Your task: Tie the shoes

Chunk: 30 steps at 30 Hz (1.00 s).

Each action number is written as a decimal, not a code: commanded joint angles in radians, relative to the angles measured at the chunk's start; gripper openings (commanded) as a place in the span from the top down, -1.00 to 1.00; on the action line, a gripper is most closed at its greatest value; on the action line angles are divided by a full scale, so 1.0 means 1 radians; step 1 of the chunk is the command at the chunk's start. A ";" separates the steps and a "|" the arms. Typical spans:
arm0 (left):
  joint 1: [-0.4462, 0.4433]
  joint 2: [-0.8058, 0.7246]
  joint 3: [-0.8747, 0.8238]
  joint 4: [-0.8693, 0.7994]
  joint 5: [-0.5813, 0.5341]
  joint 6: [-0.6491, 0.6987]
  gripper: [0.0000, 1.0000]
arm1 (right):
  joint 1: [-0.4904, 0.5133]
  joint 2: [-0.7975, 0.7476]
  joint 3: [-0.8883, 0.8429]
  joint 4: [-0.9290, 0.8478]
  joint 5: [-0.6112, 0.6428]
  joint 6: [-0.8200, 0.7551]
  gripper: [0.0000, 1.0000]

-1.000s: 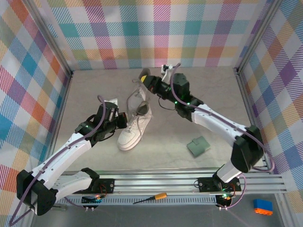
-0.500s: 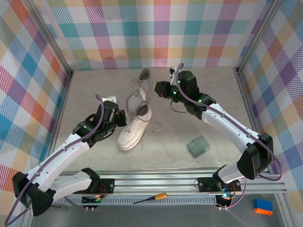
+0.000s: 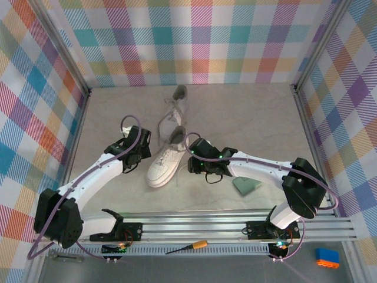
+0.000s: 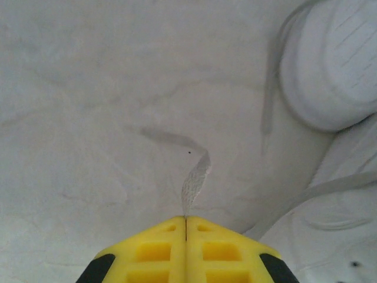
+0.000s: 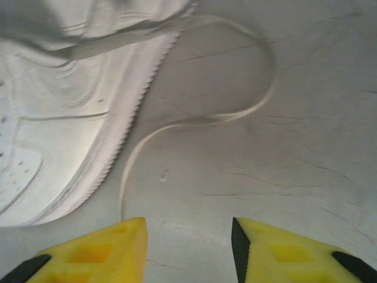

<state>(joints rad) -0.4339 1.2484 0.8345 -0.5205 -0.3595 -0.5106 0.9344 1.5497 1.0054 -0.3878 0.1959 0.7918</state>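
Two white shoes lie mid-table: the near shoe (image 3: 166,160) points toward me, and the far shoe (image 3: 177,106) lies behind it. My left gripper (image 3: 142,154) is low at the near shoe's left side. In the left wrist view its yellow fingers (image 4: 186,219) are shut on a white lace end (image 4: 195,180), beside a rounded shoe end (image 4: 333,65). My right gripper (image 3: 190,164) is at the near shoe's right side. It stands open (image 5: 188,229) over bare table, with a loose lace (image 5: 235,115) curling from the shoe's sole edge (image 5: 59,118) to just ahead of its left finger.
A small green pad (image 3: 246,184) lies right of the right gripper. Checked walls close the table on three sides. A screwdriver (image 3: 188,246) and a blue brick (image 3: 327,257) lie on the rail area in front of the arm bases.
My right arm came down from beside the far shoe to the near shoe's right side, and its jaws opened, leaving the lace on the table. The left gripper shifted slightly, still shut.
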 commanded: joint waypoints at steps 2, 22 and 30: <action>0.011 0.002 -0.074 0.040 0.021 -0.072 1.00 | -0.006 0.044 0.070 -0.031 -0.003 0.073 0.12; 0.102 0.016 -0.233 0.157 0.174 -0.178 1.00 | 0.012 0.402 0.351 -0.253 0.245 0.328 -0.14; 0.095 0.005 -0.291 0.191 0.256 -0.200 1.00 | -0.004 0.521 0.448 -0.315 0.253 0.310 -0.13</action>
<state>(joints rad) -0.3435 1.2648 0.5690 -0.3553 -0.1551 -0.6888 0.9363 2.0338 1.4208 -0.6361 0.4229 1.0927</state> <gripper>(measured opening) 0.054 0.568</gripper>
